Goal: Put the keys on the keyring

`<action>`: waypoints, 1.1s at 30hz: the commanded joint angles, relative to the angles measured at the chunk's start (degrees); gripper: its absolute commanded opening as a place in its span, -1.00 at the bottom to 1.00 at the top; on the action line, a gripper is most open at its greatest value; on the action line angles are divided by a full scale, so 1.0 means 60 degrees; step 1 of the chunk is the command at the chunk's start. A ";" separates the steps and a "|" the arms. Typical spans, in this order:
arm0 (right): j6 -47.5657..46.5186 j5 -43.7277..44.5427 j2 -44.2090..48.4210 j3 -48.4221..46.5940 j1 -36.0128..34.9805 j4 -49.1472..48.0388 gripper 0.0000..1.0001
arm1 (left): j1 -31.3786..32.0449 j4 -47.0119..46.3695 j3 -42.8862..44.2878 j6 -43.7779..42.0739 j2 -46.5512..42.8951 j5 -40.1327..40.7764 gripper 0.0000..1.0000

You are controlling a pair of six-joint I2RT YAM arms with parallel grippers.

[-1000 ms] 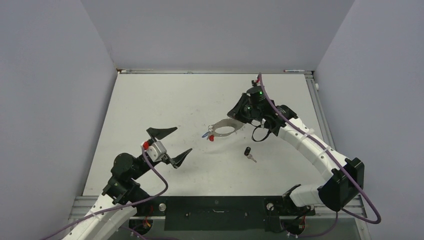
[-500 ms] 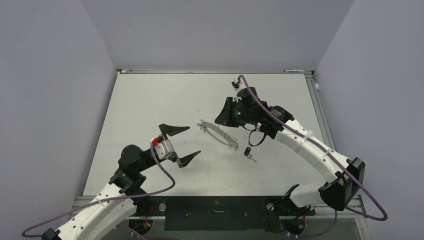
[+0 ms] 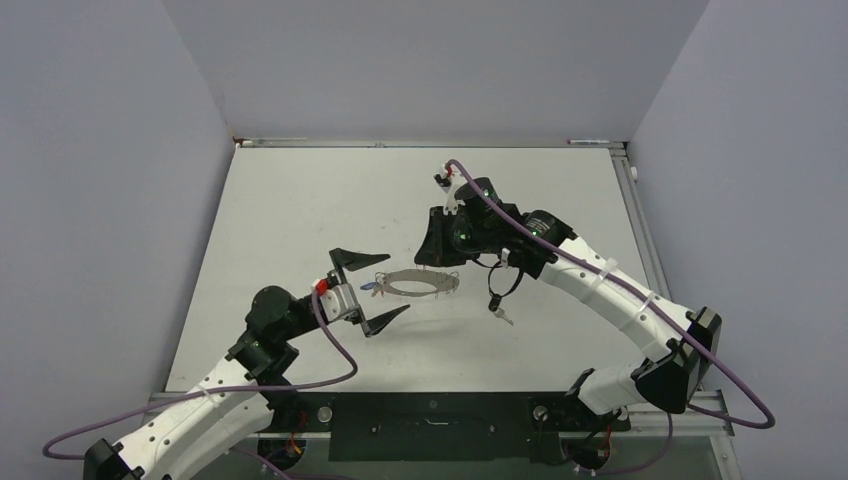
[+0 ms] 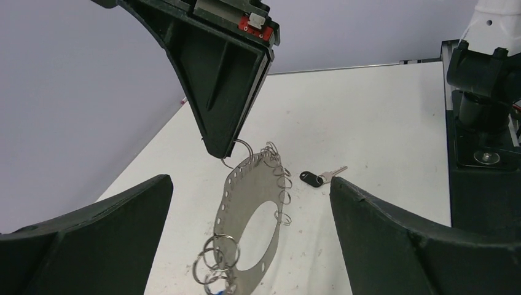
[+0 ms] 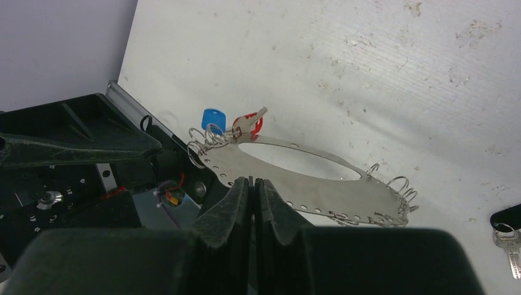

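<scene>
Right gripper (image 5: pixel 253 183) reaching leftward, clamped on keyring (image 5: pixel 319 192) aloft; left gripper (image 3: pixel 398 282) wide apart, flanking keyring's end.

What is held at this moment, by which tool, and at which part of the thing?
The right tool pinches the keyring by a small wire ring on its outer edge. The left tool is open and holds nothing.

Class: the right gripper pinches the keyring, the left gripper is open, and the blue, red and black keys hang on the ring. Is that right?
No: the black key lies on the table, off the keyring, as the left wrist view shows. Only the blue key and red key hang on it.
</scene>
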State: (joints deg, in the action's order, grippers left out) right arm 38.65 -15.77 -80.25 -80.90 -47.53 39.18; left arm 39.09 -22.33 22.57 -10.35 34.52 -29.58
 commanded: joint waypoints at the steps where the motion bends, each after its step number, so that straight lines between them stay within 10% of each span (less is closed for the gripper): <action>1: -0.0260 -0.0281 0.0009 -0.0892 -0.0262 0.0247 -0.89 | 0.0252 -0.0002 0.0292 -0.0711 -0.0046 0.0411 0.99; 16: -0.0971 0.0064 -0.0313 -0.1539 -0.1741 0.1217 -0.89 | 0.0603 0.0329 0.0348 -0.0506 0.0378 0.0278 0.56; 33: -0.1085 0.0008 -0.0648 -0.1975 -0.1862 0.1528 -0.89 | 0.0858 0.0821 0.0271 -0.1074 0.0135 -0.0091 -0.43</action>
State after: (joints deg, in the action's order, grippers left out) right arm 32.27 -15.84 -84.20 -89.73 -58.22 49.12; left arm 43.94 -16.38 22.57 -15.92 36.01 -28.80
